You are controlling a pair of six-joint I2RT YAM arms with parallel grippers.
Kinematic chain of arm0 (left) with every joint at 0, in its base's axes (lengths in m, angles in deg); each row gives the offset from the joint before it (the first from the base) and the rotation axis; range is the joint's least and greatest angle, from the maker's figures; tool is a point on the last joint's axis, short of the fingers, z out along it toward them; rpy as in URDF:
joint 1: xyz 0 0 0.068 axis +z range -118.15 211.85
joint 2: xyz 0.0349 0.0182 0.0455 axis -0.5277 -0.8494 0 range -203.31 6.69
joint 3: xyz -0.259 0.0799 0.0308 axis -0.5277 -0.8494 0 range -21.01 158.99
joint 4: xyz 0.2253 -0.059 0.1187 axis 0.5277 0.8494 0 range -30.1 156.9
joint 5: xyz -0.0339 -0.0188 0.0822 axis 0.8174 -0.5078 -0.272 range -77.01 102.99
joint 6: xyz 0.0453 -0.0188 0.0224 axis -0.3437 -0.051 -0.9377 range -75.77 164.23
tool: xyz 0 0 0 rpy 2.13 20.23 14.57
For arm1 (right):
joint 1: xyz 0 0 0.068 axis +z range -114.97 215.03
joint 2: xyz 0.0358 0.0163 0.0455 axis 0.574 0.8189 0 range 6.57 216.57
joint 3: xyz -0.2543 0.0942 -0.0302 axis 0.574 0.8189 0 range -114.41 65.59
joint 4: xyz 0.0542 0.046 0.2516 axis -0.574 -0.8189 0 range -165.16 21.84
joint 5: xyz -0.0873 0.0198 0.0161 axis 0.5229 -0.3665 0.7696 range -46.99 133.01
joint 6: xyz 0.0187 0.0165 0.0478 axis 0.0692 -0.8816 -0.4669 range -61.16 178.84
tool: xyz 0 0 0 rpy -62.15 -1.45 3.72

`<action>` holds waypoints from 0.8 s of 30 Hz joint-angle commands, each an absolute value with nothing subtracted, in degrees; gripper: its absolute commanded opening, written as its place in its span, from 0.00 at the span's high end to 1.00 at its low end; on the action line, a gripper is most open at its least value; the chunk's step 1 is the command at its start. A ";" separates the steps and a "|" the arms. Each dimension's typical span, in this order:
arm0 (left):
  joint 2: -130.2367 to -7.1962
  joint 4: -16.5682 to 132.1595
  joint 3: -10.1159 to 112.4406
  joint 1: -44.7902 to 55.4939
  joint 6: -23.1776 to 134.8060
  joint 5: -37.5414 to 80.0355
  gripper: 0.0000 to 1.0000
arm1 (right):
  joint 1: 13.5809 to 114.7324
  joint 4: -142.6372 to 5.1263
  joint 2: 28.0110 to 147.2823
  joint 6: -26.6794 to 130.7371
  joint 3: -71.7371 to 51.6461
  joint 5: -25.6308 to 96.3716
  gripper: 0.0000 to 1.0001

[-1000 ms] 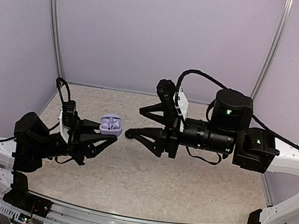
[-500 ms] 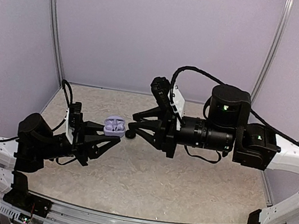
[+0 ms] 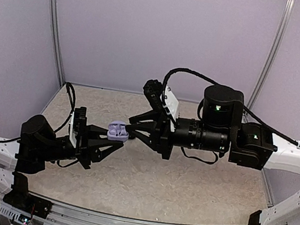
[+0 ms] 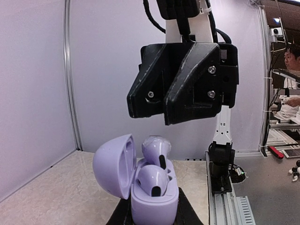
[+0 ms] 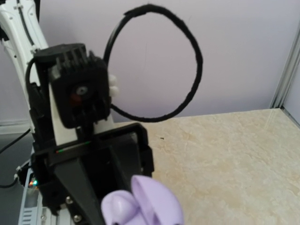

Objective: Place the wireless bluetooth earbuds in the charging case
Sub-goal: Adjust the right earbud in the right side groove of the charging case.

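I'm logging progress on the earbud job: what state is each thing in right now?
charging case: lid open, held off the table.
front earbud: seated in its hollow.
rear earbud: in the case, standing higher, seemingly not fully seated.
left gripper: fingers shut on the charging case.
right gripper: fingers part open, nothing seen between them, close to the case.

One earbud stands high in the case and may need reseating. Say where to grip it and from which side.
Likely best: grip the raised earbud by its rounded head, the only part standing clear of the case. Come from above: the open lid blocks one side, and the left fingers clamp the base.
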State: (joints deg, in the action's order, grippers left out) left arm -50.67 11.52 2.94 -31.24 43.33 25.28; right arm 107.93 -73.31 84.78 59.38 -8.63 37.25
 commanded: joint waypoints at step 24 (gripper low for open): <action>-51.22 11.30 5.71 -31.60 41.59 25.16 0.94 | 109.03 -74.72 84.72 56.20 -7.33 36.82 0.78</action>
State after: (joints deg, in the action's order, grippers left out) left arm -51.35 11.96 3.90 -31.24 42.45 24.95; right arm 108.41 -74.79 84.78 56.58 -7.60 37.23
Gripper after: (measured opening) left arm 0.215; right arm 0.225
